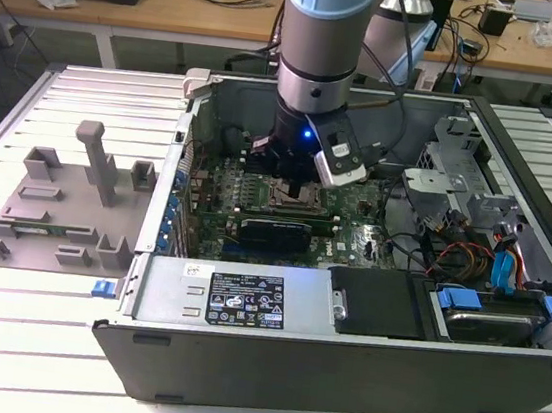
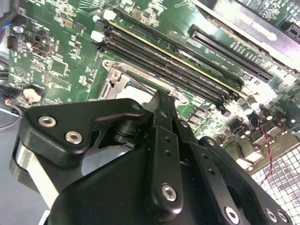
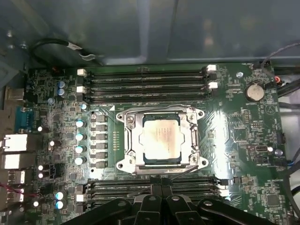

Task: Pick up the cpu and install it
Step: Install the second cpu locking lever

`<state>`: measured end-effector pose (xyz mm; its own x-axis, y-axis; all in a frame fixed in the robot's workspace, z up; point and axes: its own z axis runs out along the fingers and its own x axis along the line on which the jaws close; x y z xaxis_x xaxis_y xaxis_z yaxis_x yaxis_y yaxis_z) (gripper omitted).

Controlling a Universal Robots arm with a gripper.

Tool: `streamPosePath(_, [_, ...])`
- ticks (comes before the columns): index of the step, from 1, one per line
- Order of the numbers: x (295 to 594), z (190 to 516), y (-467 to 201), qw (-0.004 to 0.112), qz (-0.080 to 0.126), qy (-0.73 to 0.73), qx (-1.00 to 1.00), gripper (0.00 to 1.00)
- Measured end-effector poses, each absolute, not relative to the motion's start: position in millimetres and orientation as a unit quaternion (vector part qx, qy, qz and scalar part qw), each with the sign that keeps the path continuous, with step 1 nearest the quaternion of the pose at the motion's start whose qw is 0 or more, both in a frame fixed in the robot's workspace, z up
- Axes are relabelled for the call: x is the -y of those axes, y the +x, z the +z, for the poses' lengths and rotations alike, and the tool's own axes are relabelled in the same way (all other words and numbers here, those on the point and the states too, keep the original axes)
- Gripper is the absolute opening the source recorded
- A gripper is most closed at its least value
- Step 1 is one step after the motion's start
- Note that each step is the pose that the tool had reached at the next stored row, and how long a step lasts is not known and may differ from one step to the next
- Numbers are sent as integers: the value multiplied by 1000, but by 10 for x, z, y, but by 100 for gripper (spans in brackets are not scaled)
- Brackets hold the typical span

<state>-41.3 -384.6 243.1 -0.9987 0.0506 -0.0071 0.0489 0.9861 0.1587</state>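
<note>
First wrist view: the cpu [image 3: 161,142] sits flat inside the metal-framed socket [image 3: 126,140] of the green motherboard [image 3: 243,140].
My gripper [image 1: 294,184] hangs just above that socket inside the open computer case [image 1: 237,363]; my claw is closed and empty. Grey fixture blocks [image 1: 65,201] lie well apart, toward the exterior view's left.

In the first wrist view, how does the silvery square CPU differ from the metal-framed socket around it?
The small flat square CPU with silvery metal top is smooth and pale; the metal-framed square socket is a cut-out frame with screws at its corners. The CPU is smaller and lies inside the socket's opening. Both are square, metallic, and flat on the green motherboard.
</note>
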Motion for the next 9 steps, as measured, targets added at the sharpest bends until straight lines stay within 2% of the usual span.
streamPosePath(9, [3846, 2275, -635, 7, 80, 12, -997, 11])
